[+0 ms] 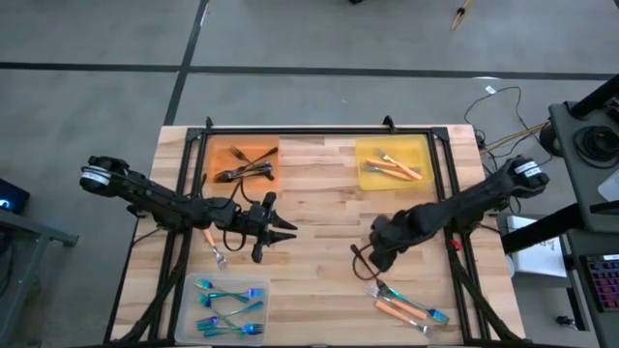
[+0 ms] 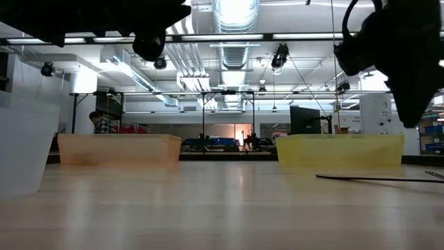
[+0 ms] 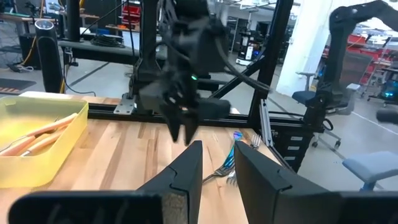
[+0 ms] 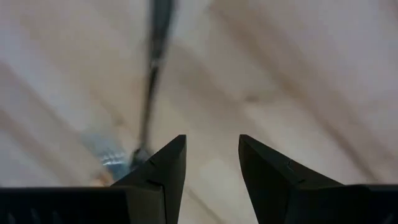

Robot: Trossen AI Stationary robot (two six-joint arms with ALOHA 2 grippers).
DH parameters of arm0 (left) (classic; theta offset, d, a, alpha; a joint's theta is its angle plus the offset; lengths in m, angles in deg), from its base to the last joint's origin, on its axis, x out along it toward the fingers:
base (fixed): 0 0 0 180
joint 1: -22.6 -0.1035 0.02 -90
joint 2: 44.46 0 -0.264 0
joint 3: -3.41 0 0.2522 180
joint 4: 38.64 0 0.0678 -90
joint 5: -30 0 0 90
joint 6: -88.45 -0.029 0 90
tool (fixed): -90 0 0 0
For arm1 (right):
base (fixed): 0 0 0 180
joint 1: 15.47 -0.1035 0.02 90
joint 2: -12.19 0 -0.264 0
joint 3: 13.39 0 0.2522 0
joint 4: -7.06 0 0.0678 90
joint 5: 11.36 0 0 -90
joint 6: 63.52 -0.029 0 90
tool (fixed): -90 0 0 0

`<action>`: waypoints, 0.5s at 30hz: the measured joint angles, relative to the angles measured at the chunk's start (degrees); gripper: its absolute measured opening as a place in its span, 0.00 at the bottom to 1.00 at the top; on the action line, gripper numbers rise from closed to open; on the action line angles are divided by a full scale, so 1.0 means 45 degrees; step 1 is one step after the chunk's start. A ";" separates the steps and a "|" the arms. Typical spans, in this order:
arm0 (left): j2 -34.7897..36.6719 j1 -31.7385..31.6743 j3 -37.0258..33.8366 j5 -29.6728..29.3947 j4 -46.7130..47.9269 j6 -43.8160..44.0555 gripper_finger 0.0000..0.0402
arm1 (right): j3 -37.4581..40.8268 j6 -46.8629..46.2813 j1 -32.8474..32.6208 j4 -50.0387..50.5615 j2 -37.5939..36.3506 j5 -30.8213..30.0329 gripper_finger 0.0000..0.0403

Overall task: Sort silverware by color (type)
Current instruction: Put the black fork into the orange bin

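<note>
My right gripper (image 1: pixel 379 259) (image 4: pixel 211 138) points down over the table's middle right, open, with nothing between its fingers. A dark grey fork (image 4: pixel 152 81) (image 2: pixel 374 179) lies flat on the wood just beside one finger. My left gripper (image 1: pixel 280 232) (image 3: pixel 217 149) hangs level above the table's middle left, open and holding nothing. An orange-handled fork (image 1: pixel 214 247) lies on the table under the left arm. More silverware (image 1: pixel 406 304), orange-handled and blue-teal, lies at the near right.
At the far side, an orange tray (image 1: pixel 218 155) holds dark grey forks and a yellow tray (image 1: pixel 418 147) holds orange-handled pieces. A clear tray (image 1: pixel 189 314) at the near left holds blue-teal forks. Bare wood lies between the two grippers.
</note>
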 joint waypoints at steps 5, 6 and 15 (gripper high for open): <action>0.0000 0.0000 0.0000 0.0000 0.0003 0.0111 0.19 | -0.0397 0.0765 -0.0491 -0.1704 0.1644 0.1087 0.34; 0.0000 0.0000 0.0000 0.0000 0.0007 0.0111 0.19 | -0.0595 0.0845 -0.0582 -0.1522 0.1969 0.1082 0.34; 0.0000 0.0000 0.0005 0.0093 0.0071 0.0175 0.19 | -0.1877 0.1297 -0.0811 -0.0863 0.3402 0.1062 0.34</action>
